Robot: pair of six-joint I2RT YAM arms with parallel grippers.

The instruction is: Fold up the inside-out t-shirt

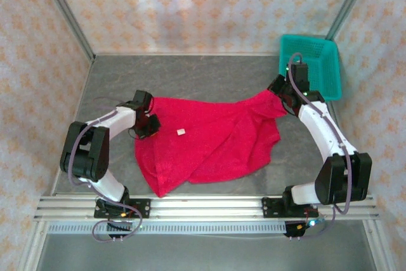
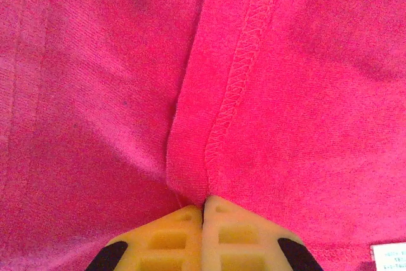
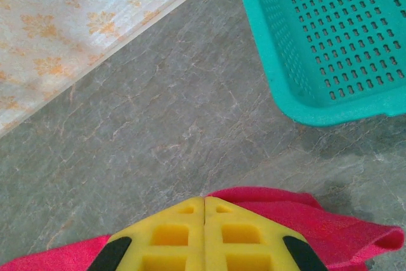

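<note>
Left gripper (image 2: 203, 211) pinches t-shirt (image 1: 209, 141) left edge by a seam (image 2: 244, 74); right gripper (image 3: 204, 202) pinches its far-right corner near basket (image 1: 317, 61). It sits mid-table. I'd lift both evenly, keeping cloth taut.

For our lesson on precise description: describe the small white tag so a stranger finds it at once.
On the grey table a red t-shirt lies spread out. Just right of the left gripper sits the tag: the only white patch on the red.
</note>
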